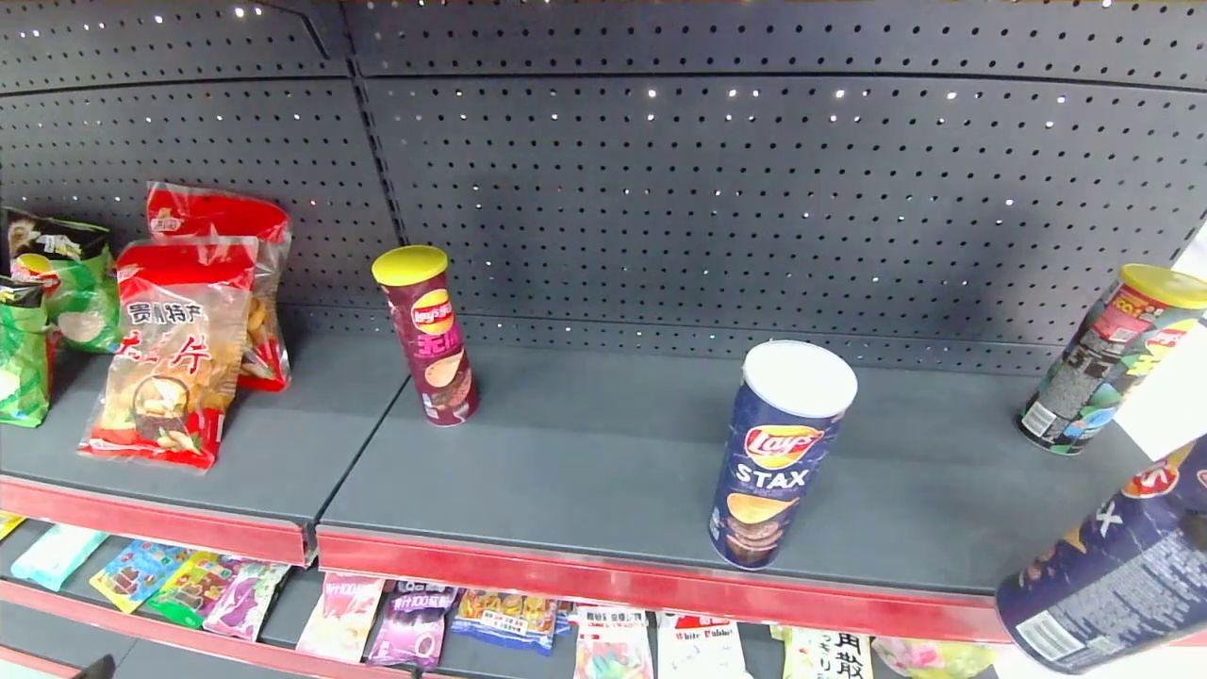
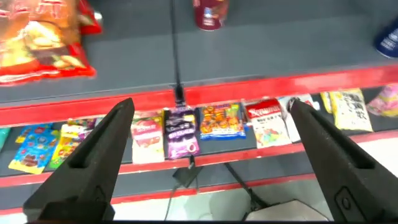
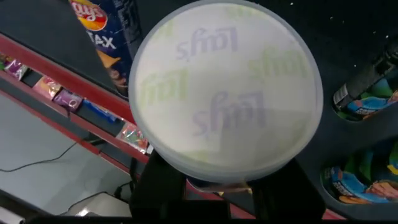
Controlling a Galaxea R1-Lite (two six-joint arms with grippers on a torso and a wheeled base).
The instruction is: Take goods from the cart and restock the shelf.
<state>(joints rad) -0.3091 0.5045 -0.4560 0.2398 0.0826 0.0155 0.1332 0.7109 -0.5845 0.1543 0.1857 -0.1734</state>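
While right claw [image 3: 217, 194] clamps blue chip can [image 1: 1108, 566], tilted at right front edge of shelf [image 1: 603, 462], left claw [image 2: 211, 155] hangs fingers apart, low before shelf front; second blue can [image 1: 778, 453] upright mid-shelf.

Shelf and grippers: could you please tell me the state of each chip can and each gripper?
Maroon cylindrical chip can, yellow lid: upright on shelf.
Dark blue chip can, white lid: upright on shelf.
Black-and-green can, yellow lid: upright on shelf.
Second dark blue can: tilted, in right gripper.
Left gripper: open, empty.
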